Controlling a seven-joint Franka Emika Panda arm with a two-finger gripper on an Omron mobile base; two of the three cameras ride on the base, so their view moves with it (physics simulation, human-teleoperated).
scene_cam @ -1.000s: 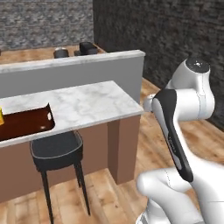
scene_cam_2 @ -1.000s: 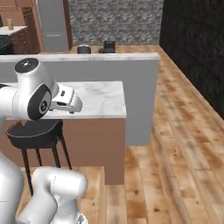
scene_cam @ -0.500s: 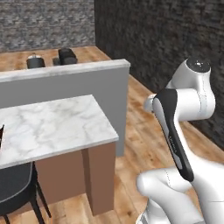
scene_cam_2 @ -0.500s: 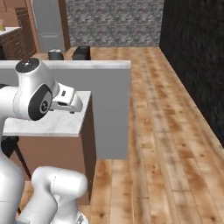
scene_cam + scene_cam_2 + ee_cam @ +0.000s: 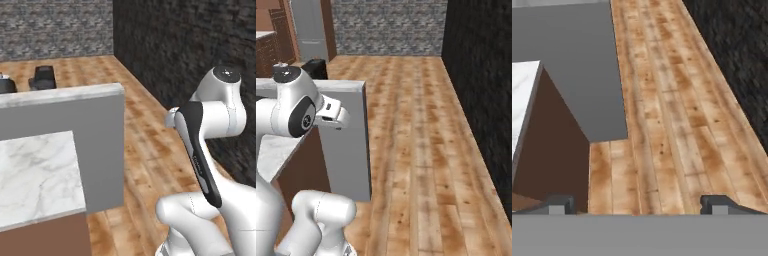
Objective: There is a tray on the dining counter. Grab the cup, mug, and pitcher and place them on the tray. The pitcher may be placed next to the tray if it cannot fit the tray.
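Observation:
The right end of the dining counter (image 5: 35,175) is in the left base view, a white veined marble top with a raised grey back ledge (image 5: 60,95). Its marble corner (image 5: 522,100) and brown side panel (image 5: 552,150) are in the hand view. My gripper (image 5: 638,205) is open, its two dark fingertips (image 5: 559,204) wide apart with nothing between them, looking down at wooden floor just past the counter's end. The tray, cup, mug and pitcher are out of view.
Two black appliances (image 5: 44,77) stand beyond the grey ledge. A dark stone wall (image 5: 175,50) runs along the right. Open wooden floor (image 5: 421,150) stretches between counter end and wall. A tall grey appliance (image 5: 311,30) stands at the far left.
The whole picture has shifted: the base has driven to the right along the counter, so the tray and the near stool have slid out of the left side. The gripper stays open.

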